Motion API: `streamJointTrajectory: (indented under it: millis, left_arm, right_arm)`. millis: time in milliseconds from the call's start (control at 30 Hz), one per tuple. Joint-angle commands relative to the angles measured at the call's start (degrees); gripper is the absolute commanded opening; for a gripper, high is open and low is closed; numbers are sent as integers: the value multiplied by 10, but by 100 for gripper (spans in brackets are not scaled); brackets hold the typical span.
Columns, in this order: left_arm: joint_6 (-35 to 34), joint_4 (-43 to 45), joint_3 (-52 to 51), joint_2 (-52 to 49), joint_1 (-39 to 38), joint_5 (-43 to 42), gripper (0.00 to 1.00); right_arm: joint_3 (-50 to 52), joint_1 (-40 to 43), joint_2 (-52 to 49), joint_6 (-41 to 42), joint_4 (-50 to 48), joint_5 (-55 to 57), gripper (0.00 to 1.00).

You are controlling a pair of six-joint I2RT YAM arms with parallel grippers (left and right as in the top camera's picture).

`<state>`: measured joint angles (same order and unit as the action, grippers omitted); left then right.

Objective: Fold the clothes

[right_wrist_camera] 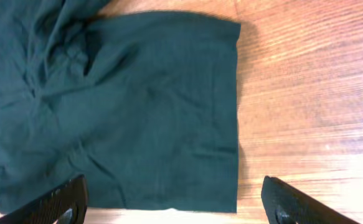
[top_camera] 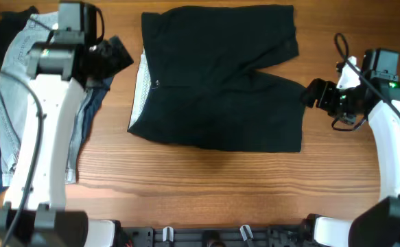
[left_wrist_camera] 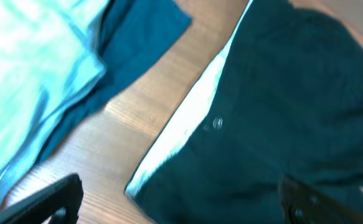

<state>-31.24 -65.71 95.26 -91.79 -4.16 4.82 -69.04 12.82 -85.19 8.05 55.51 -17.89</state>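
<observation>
Black shorts [top_camera: 220, 75] lie spread flat at the middle of the table [top_camera: 206, 185], waist toward the left arm and legs toward the right arm. The upper leg is creased and the lower leg lies smooth. A pale waistband lining [top_camera: 142, 86] shows along the waist edge, and a small button [left_wrist_camera: 217, 122] sits just inside it.

A strip of bare wood separates the waist from a pile at the table's left edge. The pile is made up of pale denim shorts [top_camera: 18, 89] lying on a dark blue piece [left_wrist_camera: 137, 50].

The left gripper [left_wrist_camera: 181, 205] hangs above this strip. Its fingers are spread wide with nothing between them.

The right gripper [right_wrist_camera: 175, 205] hovers at the hem of the lower leg [right_wrist_camera: 137, 106], its fingers likewise wide apart and empty. One finger [right_wrist_camera: 63, 202] is over the fabric and the other is over bare wood.

The surface is brown wood with long straight grain. In the right wrist view it shows a bright glare beside the hem. A dark rail [top_camera: 206, 237] with metal clips runs along the near edge between the two arm bases. Every view is filled by the table top.
</observation>
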Motion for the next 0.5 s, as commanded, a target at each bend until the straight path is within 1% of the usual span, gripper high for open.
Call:
streamJointTrajectory:
  millis: [0,100,167,233,267,333,433,467]
  left_arm:
    - [-59,-71,0,47,-22,44,100]
    - [-100,-124,-14,51,-60,95,100]
    - [-107,-114,-52,51,-85,103,100]
    - [-115,-82,-108,51,-96,103,100]
    - [-115,-35,-165,51,-100,100,100]
    - [-113,42,-237,51,-100,90,100]
    - [-59,206,-353,43,-100,29,100]
    - [-56,232,-374,43,-100,23,99]
  right_arm:
    - [-46,-44,60,16,41,76,90]
    - [-55,-87,88,37,86,89,93]
    - [-50,-108,85,46,119,90,94]
    - [-27,-126,85,68,122,90,94]
    - [-5,-139,83,84,112,90,93]
    - [25,-143,83,101,96,92,93]
    - [90,-143,83,117,54,92,93]
    - [119,-143,83,122,34,89,93]
